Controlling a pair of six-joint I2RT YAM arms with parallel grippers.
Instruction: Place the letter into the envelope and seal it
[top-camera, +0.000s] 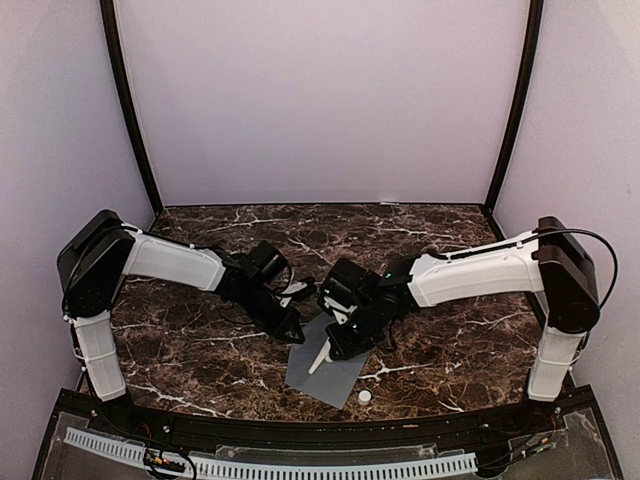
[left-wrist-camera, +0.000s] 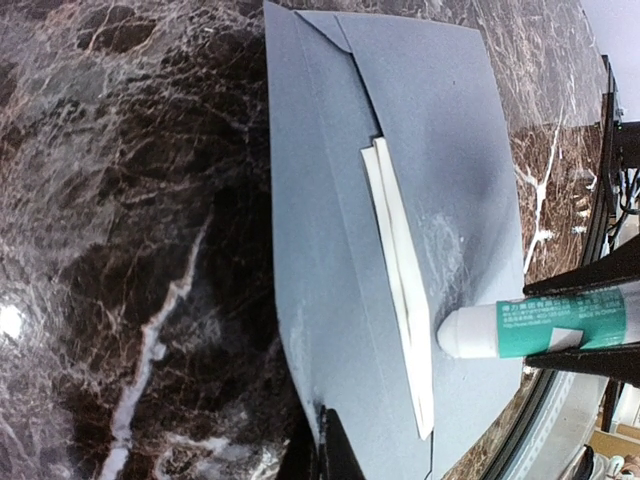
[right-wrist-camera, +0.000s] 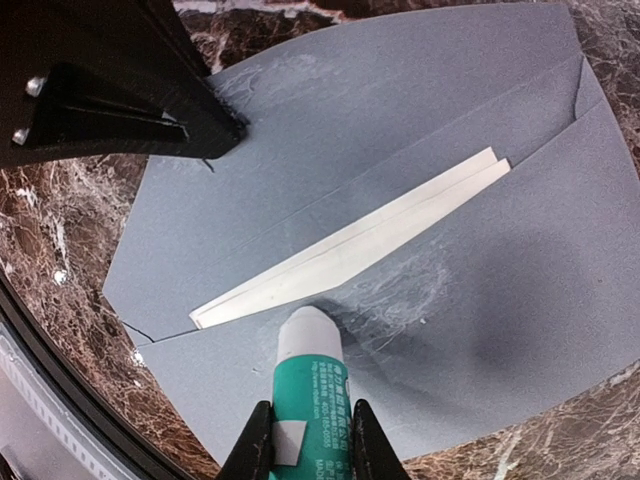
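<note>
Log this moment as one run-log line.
phase: gluing | right fingers: shut on teal-and-white plastic glue stick, tip on slate-grey paper envelope | left fingers: shut, at envelope edge | cream folded paper letter: partly inside envelope

Envelope (top-camera: 340, 380): plain slate-grey, with whitish smeared streaks by the flap fold; letter (right-wrist-camera: 350, 250): cream-white strip, unmarked where it shows; glue stick (right-wrist-camera: 310, 390): teal-green barrel with fine white print and a white label patch, white rounded tip; tabletop (top-camera: 200, 350): dark brown marble pattern, white and tan veining; small round cap (top-camera: 364, 396): white; left tool (left-wrist-camera: 335, 445) and right tool (right-wrist-camera: 310, 440): black; left arm (top-camera: 175, 262) and right arm (top-camera: 480, 275): white shells, black joints; walls (top-camera: 320, 100): pale lilac; corner posts (top-camera: 128, 110): black
</note>
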